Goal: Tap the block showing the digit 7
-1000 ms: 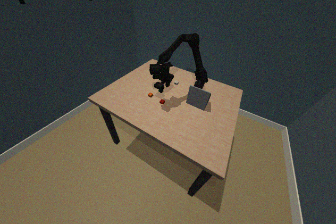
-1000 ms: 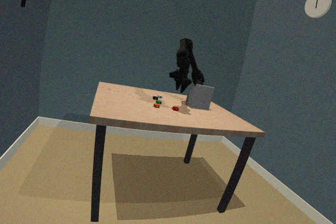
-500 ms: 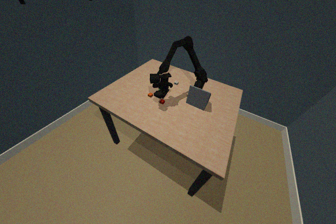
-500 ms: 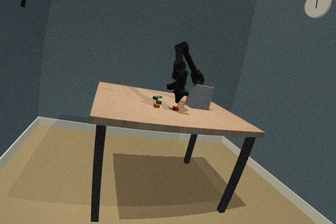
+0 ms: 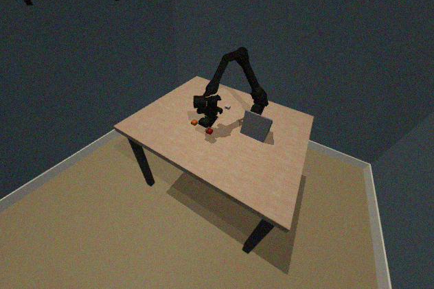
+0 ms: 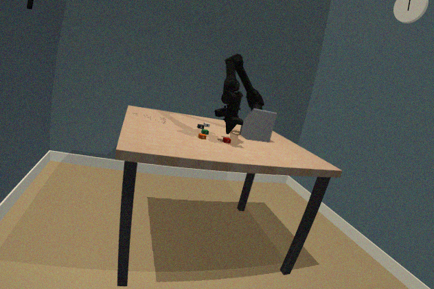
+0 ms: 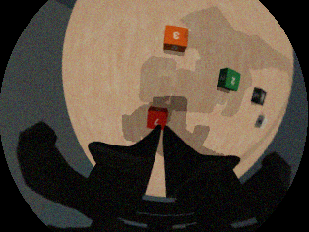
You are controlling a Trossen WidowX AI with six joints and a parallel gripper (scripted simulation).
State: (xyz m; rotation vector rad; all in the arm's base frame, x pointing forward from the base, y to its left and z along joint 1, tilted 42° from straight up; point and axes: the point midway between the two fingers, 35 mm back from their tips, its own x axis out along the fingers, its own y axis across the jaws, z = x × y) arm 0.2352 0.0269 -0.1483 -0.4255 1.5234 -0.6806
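Your black parallel-jaw gripper [image 7: 158, 131] sits at lower centre of the wrist view, fingers closed on nothing, tips just below the small red cube [image 7: 155, 117].

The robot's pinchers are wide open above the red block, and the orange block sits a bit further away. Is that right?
Not quite. The gripper is shut, not wide open: the wrist view shows its fingers meeting in a point, holding nothing. It does hang above the red block, with the orange block further off.

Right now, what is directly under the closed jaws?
In the wrist view the shut jaws, holding nothing, point at the red block on the table. The exterior view shows them above it, apart. Its digit is a 7.
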